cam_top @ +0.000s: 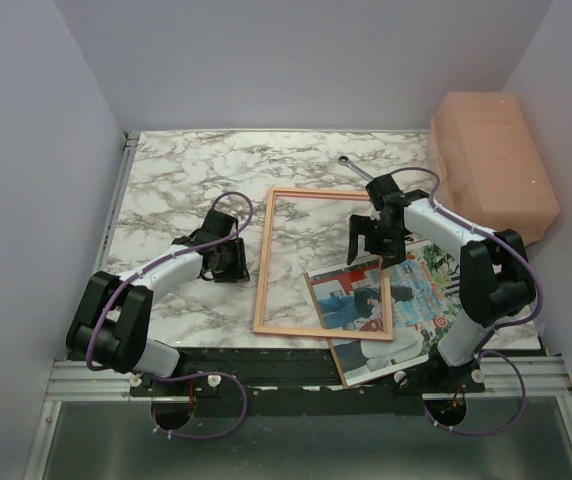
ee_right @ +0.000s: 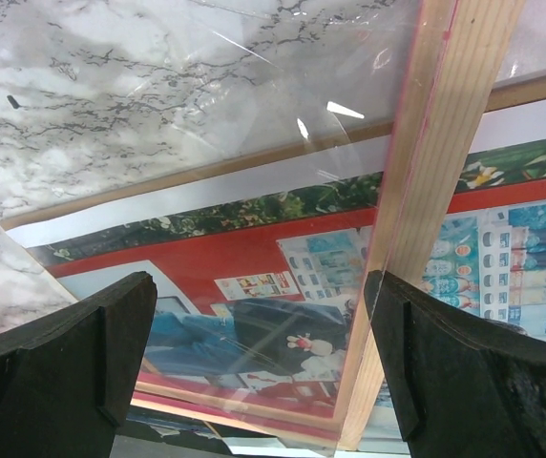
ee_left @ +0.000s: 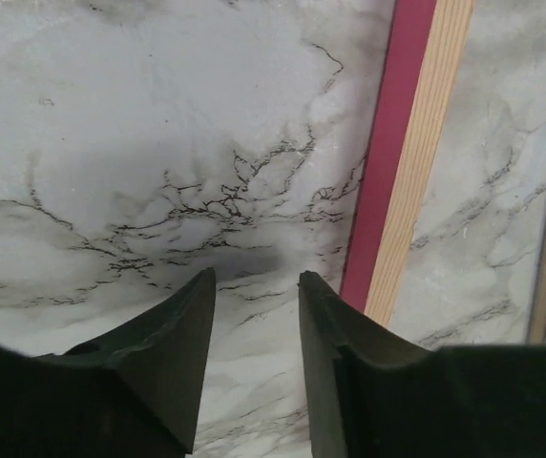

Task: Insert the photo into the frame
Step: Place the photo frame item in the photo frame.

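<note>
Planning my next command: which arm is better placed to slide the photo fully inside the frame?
Right. The right end effector, open, hangs over the frame's right rail, the photo directly below, partly under it. The left end effector is over bare marble outside the frame's left rail, away from the photo.

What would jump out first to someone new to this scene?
A pale wood frame lies flat in the middle of the marble table, with a colourful photo poking out from under its near right corner. The right tool hangs open just above that overlap, and a big pink box sits far right.
</note>
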Available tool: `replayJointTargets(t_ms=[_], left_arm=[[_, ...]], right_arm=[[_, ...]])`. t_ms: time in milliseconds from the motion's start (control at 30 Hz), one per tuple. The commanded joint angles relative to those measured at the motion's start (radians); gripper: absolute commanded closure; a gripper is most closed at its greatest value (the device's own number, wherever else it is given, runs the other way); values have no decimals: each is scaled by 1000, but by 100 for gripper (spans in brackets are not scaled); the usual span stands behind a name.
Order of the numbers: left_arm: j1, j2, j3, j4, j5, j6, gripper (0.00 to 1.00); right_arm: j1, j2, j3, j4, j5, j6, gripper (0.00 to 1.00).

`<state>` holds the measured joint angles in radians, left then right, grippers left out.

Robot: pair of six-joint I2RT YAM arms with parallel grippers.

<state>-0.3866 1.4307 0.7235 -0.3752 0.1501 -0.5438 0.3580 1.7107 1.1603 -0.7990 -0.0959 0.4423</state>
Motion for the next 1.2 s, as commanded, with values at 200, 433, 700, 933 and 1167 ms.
replayJointTargets(t_ms=[200, 433, 700, 933, 1167], left_arm=[[-1, -69, -46, 101, 88, -59, 45], [-36, -23, -41, 142, 93, -87, 53], [-38, -76, -34, 68, 1, -84, 53], [-38, -174, -46, 60, -5, -97, 45], [-38, -414, -58, 42, 6, -81, 30]], right_arm=[[-3, -14, 2, -54, 48, -22, 0], [4, -16, 7, -65, 64, -21, 0], [4, -65, 12, -72, 241, 26, 0], [1, -79, -37, -31, 257, 42, 0], [-4, -32, -134, 71, 81, 45, 0]])
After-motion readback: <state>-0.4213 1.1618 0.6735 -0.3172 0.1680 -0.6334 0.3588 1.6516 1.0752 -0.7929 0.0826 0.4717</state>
